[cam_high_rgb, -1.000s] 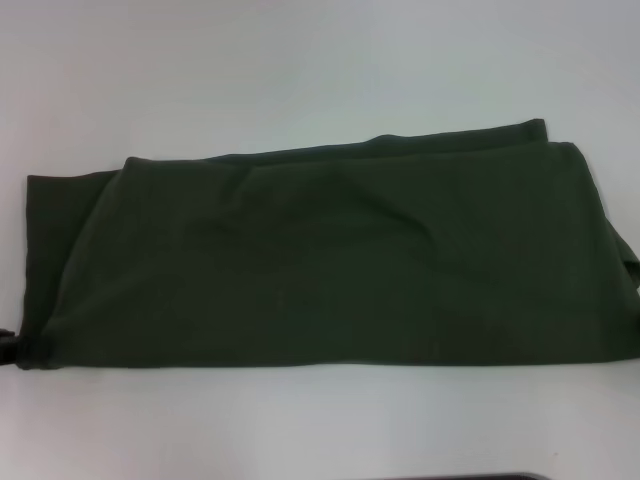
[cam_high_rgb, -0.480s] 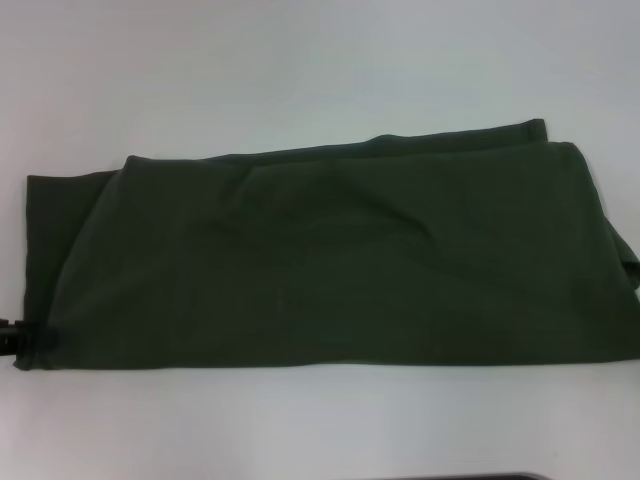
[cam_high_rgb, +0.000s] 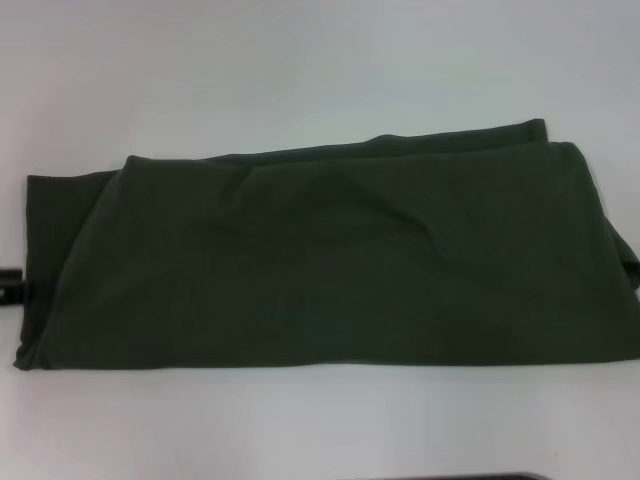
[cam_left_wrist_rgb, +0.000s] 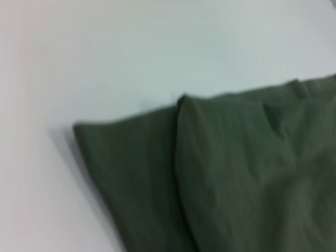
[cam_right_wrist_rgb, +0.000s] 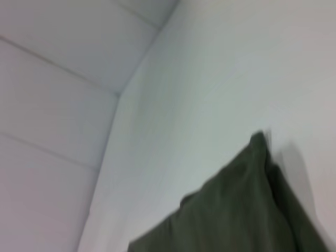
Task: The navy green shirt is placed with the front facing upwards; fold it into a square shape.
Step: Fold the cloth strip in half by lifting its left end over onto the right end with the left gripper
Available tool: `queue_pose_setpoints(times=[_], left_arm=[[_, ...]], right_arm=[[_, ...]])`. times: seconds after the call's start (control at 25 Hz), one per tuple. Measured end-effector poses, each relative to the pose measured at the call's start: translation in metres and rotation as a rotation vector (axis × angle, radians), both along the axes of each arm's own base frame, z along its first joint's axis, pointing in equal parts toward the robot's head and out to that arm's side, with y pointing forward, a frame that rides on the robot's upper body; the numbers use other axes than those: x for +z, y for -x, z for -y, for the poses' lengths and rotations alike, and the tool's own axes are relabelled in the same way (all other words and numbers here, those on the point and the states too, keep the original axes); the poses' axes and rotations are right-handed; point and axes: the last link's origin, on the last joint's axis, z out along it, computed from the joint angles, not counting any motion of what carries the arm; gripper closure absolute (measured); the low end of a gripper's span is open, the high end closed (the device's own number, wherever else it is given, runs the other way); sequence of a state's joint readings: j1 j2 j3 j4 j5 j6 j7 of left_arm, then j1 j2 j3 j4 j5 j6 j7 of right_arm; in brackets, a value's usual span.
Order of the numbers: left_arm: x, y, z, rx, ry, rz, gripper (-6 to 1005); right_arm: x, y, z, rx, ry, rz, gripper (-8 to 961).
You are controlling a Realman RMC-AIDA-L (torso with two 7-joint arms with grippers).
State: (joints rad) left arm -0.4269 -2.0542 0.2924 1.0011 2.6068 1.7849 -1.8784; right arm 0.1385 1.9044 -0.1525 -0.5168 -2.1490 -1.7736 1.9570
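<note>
— Shirt (cam_high_rgb: pixel 330 260) is lying across the middle of the white table (cam_high_rgb: pixel 300 60), already doubled into a long wide band, plain green side up, no print showing. I read this as between folds: lengthwise fold done, the crosswise one not yet started.

— Where are your grippers?

— Left gripper (cam_high_rgb: pixel 9 283) is just a dark tip at the picture's left edge, beside the shirt's left end, apart from the cloth. I can't tell how wide it's spread, but it doesn't have hold of anything. Right gripper's out of sight.

— Next move?

— I'd say take one short end by both corners and carry it across to the other, to get a square.

— Anything changed?

— Yes: half a second ago that left tip sat lower, right at the near-left corner. It's now higher and clear; the cloth hasn't shifted.
</note>
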Motion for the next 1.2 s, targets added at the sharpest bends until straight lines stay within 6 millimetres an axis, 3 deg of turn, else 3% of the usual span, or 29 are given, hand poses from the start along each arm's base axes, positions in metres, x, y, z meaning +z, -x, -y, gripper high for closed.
queue_pose_setpoints(times=[0.12, 0.32, 0.52, 0.76, 1.2], left_arm=[[0.001, -0.007, -0.012, -0.042, -0.047, 0.012, 368], [-0.004, -0.023, -0.033, -0.132, -0.11, 0.046, 362], [-0.012, -0.036, -0.051, -0.192, -0.179, 0.087, 364], [-0.017, -0.038, -0.061, -0.186, -0.225, 0.105, 369], [-0.028, -0.034, -0.068, -0.169, -0.188, 0.048, 368]], right_arm=[[0.005, 0.002, -0.005, 0.009, -0.037, -0.011, 256], [0.004, 0.013, -0.027, 0.067, -0.047, -0.013, 128], [0.0, 0.027, -0.054, 0.138, -0.054, 0.006, 134], [-0.001, 0.036, -0.078, 0.167, -0.064, 0.032, 132], [0.0, 0.035, -0.088, 0.152, -0.07, 0.054, 139]])
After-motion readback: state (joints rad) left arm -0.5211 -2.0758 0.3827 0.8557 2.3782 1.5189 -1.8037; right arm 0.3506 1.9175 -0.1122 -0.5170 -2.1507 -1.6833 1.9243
